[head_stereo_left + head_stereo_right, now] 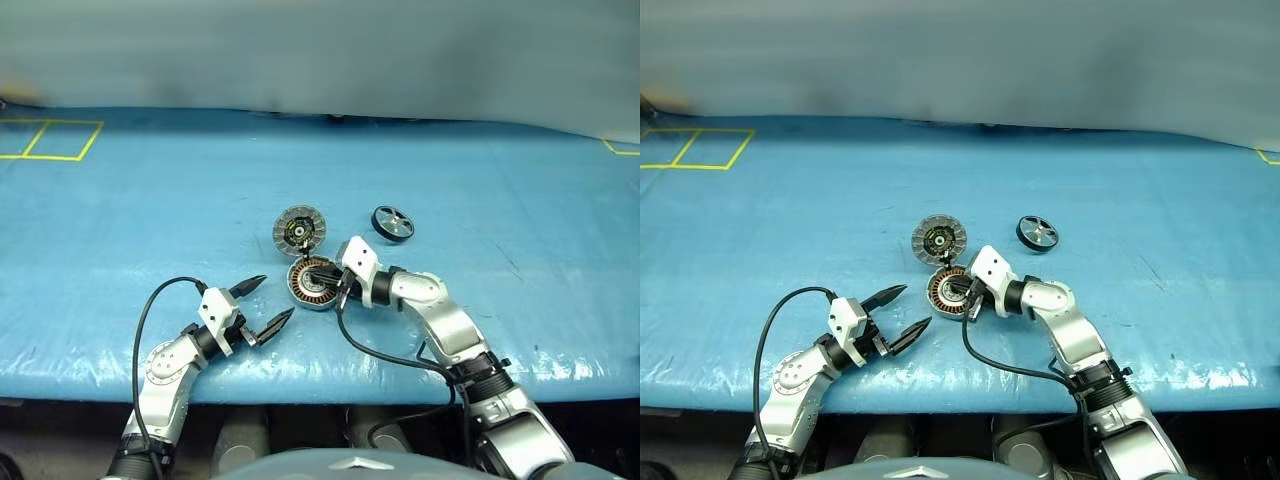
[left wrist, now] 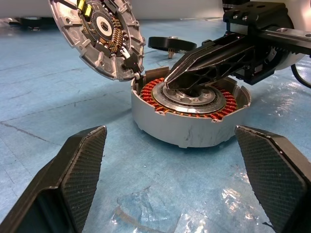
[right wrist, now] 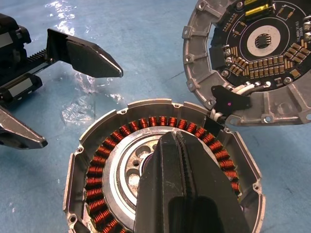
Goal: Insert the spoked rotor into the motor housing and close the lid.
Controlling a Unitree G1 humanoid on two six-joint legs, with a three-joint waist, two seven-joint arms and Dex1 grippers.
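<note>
The motor housing, a silver-grey cup with copper windings, sits mid-table with its lid swung open behind it, the segmented inner face up. The lid is joined to the housing rim by a small black hinge piece. My right gripper is shut, its tips resting over the housing's metal centre, with nothing seen between them. The spoked rotor lies flat on the table to the right, apart from both grippers. My left gripper stands open just left of the housing, empty.
The blue table cover spreads wide on all sides. Yellow tape squares mark the far left corner. The table's front edge runs just below both arms. A black cable hangs from the right wrist.
</note>
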